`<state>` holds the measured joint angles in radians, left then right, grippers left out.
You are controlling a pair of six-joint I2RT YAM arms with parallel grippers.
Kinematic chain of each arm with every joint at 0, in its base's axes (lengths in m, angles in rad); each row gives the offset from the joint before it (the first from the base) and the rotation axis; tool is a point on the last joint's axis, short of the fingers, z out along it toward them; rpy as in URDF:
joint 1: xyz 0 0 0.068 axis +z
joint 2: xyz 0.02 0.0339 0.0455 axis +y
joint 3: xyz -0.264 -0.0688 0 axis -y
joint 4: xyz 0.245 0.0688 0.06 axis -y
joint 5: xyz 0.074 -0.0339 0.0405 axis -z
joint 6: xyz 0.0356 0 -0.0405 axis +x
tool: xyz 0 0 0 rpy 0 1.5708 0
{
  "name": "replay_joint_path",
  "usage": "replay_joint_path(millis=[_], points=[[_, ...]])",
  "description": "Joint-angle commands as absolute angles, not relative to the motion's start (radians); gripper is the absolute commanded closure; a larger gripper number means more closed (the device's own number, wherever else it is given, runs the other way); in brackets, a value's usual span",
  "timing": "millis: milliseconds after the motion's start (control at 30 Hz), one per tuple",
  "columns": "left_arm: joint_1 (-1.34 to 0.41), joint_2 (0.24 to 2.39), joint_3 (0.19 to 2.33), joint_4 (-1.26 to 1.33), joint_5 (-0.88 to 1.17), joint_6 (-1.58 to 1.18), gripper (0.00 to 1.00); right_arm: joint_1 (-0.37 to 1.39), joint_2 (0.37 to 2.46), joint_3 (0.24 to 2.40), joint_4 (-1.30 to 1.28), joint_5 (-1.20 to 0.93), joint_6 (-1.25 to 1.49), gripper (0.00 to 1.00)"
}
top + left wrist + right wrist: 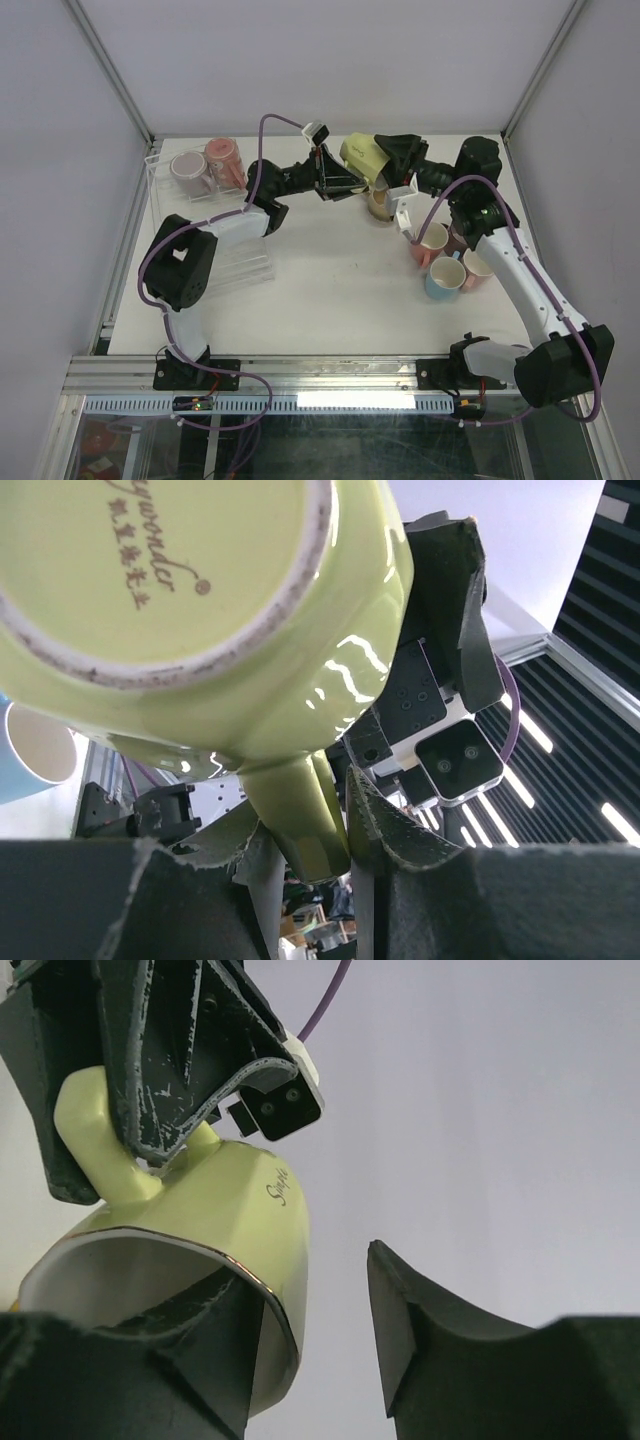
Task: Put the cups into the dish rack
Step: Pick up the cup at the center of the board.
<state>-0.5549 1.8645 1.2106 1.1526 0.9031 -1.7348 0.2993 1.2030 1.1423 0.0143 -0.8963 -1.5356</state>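
A yellow-green cup (pixel 364 157) hangs in the air over the far middle of the table. My left gripper (pixel 335 180) is shut on its handle; in the left wrist view the handle (pixel 300 820) sits pinched between my fingers (pixel 400 830) under the cup's base (pixel 200 610). My right gripper (pixel 395 155) is open at the cup's rim. In the right wrist view one finger (pixel 190 1350) is inside the cup (pixel 220 1220) and the other finger (pixel 420 1330) stands apart from its wall. The clear dish rack (pixel 245 265) lies at the left and holds a mauve cup (pixel 188 172) and a pink cup (pixel 225 160).
Several cups stand at the right of the table: a beige one (pixel 380 203), a pink one (pixel 432 243), a light blue one (pixel 445 277), a cream one (pixel 478 268). Enclosure walls and metal posts ring the table.
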Motion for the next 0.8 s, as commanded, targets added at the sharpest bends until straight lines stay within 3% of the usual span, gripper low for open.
replay_joint_path(millis=[0,300,533,767], points=[[-0.535,1.780,1.187,1.349,0.820,-1.730,1.00,0.312,1.149,1.136,0.107,-0.911,-1.508,0.50],[-0.484,1.711,1.111,1.376,0.732,-1.713,1.00,0.312,1.127,1.095,0.104,-0.890,-1.507,0.22],[-0.454,1.638,1.082,1.278,0.713,-1.636,1.00,0.312,1.107,1.076,0.119,-0.874,-1.419,0.19],[-0.374,1.466,0.983,1.041,0.638,-1.465,1.00,0.312,1.085,1.077,0.161,-0.835,-1.030,0.16]])
